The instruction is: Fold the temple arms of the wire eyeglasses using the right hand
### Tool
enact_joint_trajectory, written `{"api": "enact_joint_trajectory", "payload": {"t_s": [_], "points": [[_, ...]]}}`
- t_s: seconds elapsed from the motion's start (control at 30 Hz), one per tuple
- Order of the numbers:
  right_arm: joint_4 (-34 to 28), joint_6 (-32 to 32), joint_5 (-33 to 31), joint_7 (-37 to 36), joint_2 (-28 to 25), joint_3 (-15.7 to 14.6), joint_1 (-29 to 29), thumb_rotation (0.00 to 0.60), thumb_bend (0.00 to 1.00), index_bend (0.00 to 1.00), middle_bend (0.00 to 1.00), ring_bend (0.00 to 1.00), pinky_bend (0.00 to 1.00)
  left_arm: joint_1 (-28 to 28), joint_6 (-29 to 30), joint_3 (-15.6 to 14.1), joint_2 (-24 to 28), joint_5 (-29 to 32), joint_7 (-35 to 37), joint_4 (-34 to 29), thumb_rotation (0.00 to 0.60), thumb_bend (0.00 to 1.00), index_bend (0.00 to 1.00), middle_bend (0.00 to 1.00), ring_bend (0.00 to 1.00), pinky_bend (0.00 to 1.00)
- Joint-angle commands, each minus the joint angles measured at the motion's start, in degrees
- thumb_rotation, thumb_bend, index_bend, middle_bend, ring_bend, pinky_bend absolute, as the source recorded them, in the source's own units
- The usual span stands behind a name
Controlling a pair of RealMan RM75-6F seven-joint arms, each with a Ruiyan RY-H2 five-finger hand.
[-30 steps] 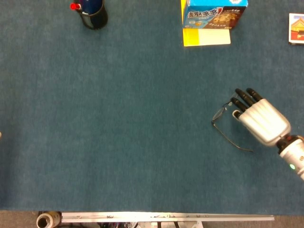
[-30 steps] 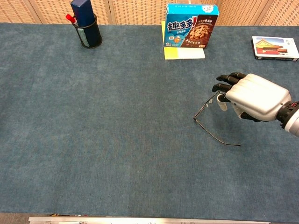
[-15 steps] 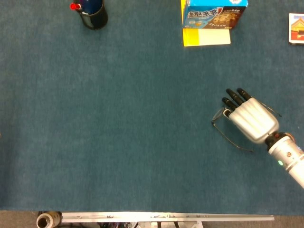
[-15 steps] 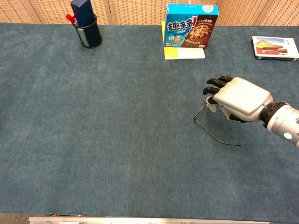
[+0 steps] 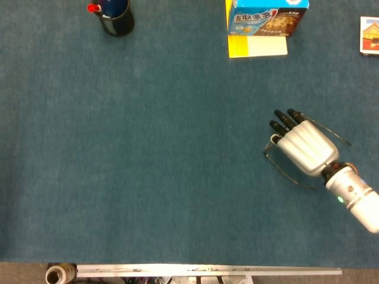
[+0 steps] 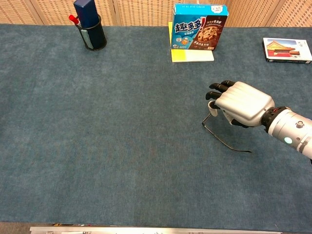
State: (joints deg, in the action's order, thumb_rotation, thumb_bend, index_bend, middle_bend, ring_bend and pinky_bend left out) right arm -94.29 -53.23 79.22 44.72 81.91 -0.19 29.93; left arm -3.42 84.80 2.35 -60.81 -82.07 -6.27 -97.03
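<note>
- Eyeglasses (image 5: 284, 169) of thin dark wire are lying on the blue tabletop (image 5: 154, 154), mostly hidden beneath the right hand (image 5: 303, 147).
- Dark fingertips (image 5: 283, 121) are lying side by side, close together, pointing away from the robot and toward the cookie box (image 5: 265, 20).
- Whether those fingers are pinching the frame or only hovering over it is hard to tell, since the silver back of the hand is covering the contact in both views.
- One temple arm is showing on the near side of the fingers, running out from under the palm along the cloth toward the wrist; in the chest view the same wire (image 6: 226, 142) is trailing below the hand (image 6: 240, 103).
- A second thin wire (image 5: 331, 133) is sticking out on the far side of the hand, just behind the knuckles, angled to the right.
- A small pale piece, possibly a thumb tip or a nose pad, is peeking out just below the fingertips.
- Well ahead of the fingertips the cookie box is standing with a yellow pad (image 5: 257, 46) in front of it.
- Far ahead and to the left of the fingers a dark pen cup (image 5: 115, 16) is standing, and a picture card (image 5: 369, 28) is lying to the right, at the table's far edge.
</note>
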Motion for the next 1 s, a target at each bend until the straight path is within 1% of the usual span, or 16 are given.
{"api": "enact_joint_trajectory", "payload": {"t_s": [0.03, 0.4, 0.67, 1.0], "points": [[0.5, 0.1, -0.4, 0.0, 0.6, 0.0, 0.4, 0.6, 1.0, 0.43, 0.21, 0.08, 0.16, 0.1, 0.1, 0.0, 0.1, 0.0, 0.0, -0.1, 0.6, 0.1, 0.19, 0.17, 0.23, 0.49], [2.6, -0.5, -1.3, -0.7, 3.0, 0.5, 1.7, 0.6, 1.0, 0.4, 0.21, 0.08, 0.16, 0.2, 0.2, 0.0, 0.3, -0.1, 0.2, -0.1, 0.6, 0.1, 0.19, 0.17, 0.23, 0.49], [5.5, 0.2, -3.3, -1.0, 5.2, 1.8, 3.4, 0.6, 1.0, 0.39, 0.21, 0.08, 0.16, 0.3, 0.2, 0.0, 0.3, -0.1, 0.1, -0.2, 0.6, 0.1, 0.19, 0.17, 0.23, 0.49], [7.0, 0.5, -4.7, -1.9, 6.2, 2.4, 5.0, 0.6, 1.0, 0.39, 0.21, 0.08, 0.16, 0.3, 0.2, -0.1, 0.5, -0.2, 0.3, -0.3, 0.6, 0.1, 0.19, 0.17, 0.23, 0.49]]}}
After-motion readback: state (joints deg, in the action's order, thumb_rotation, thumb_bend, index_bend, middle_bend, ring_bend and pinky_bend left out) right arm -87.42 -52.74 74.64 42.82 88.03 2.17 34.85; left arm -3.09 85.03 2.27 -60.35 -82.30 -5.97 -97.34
